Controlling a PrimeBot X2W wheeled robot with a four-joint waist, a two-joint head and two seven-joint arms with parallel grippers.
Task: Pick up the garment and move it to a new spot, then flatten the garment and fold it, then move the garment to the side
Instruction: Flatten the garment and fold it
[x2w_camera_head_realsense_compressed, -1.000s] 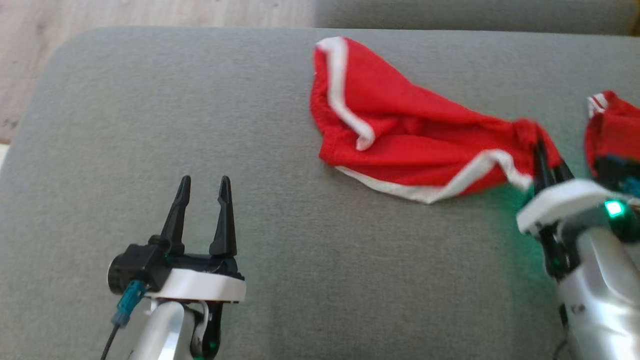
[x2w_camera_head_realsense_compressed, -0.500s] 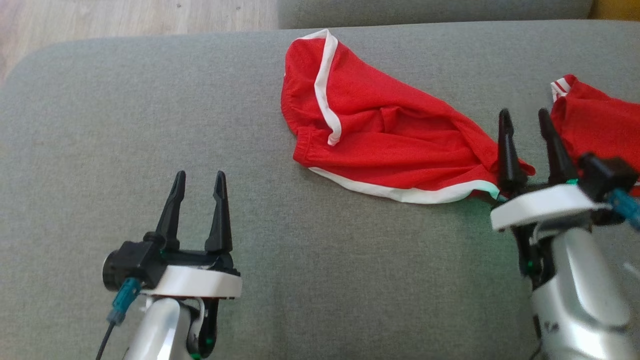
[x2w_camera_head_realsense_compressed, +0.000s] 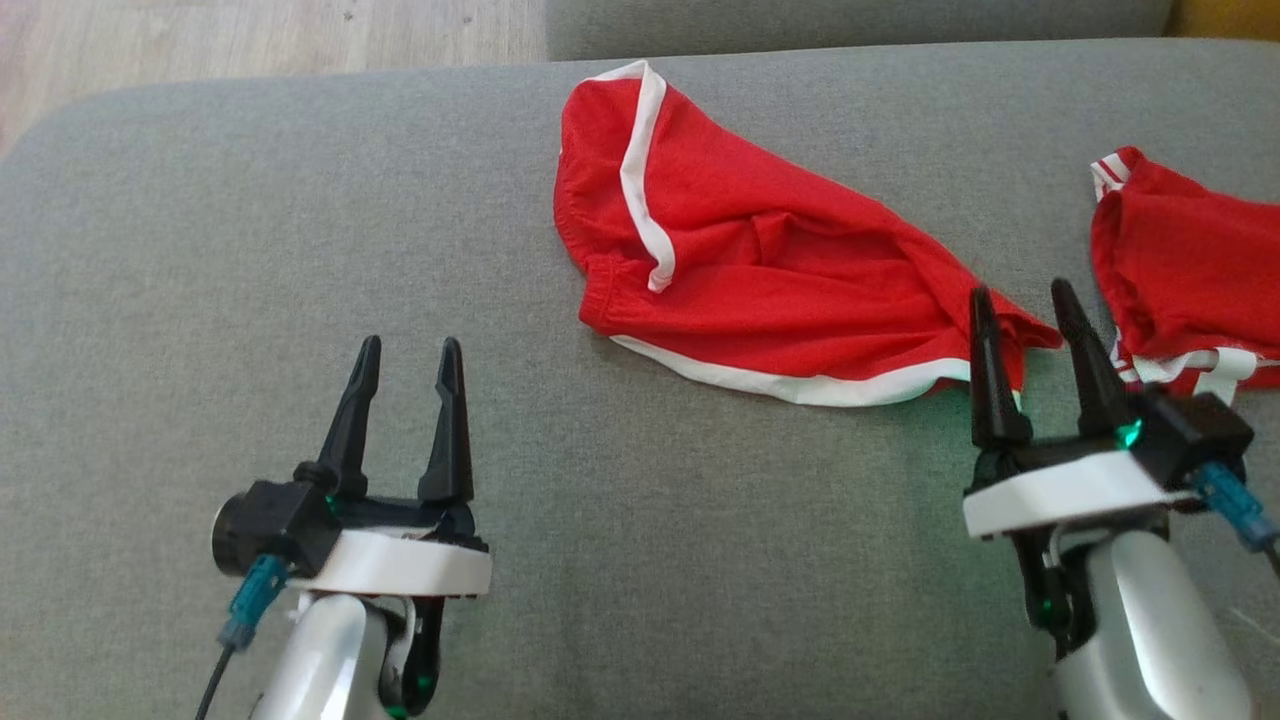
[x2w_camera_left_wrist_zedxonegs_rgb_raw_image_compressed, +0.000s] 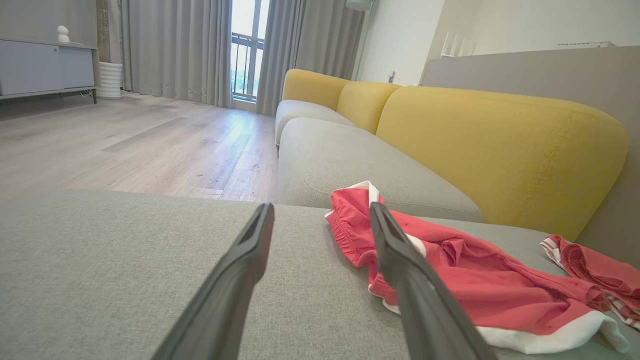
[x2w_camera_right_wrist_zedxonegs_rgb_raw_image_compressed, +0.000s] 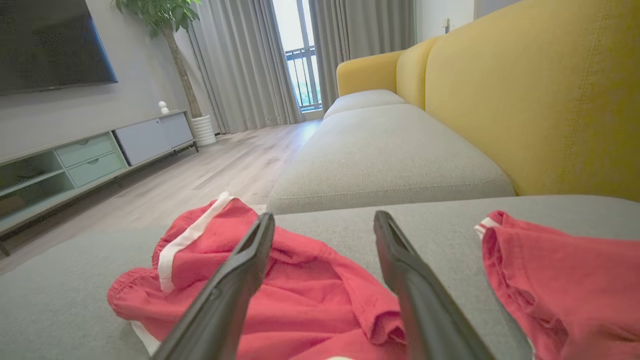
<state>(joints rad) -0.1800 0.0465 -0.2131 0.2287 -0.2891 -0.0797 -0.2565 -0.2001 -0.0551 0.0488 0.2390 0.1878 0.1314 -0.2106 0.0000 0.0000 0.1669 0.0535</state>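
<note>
1. Left tool (x2w_camera_head_realsense_compressed: 410, 342): fingers parted, empty, over the grey seat cushion (x2w_camera_head_realsense_compressed: 180, 260). There is bare cushion all round it. The cushion's rounded corner lies well to its left, with wood floor (x2w_camera_head_realsense_compressed: 200, 40) past the far edge.
2. Garment (x2w_camera_head_realsense_compressed: 780, 270): red shorts with white trim, lying rumpled on the cushion. It sits ahead and right of the left tool, well apart from it, with its far tip near the cushion's far edge.
3. Right tool (x2w_camera_head_realsense_compressed: 1021, 290): fingers parted, empty. Its left fingertip overlaps the garment's right end; contact cannot be told.
4. Second red garment (x2w_camera_head_realsense_compressed: 1180, 260): just right of the right tool, parted from the first by a strip of bare cushion.
</note>
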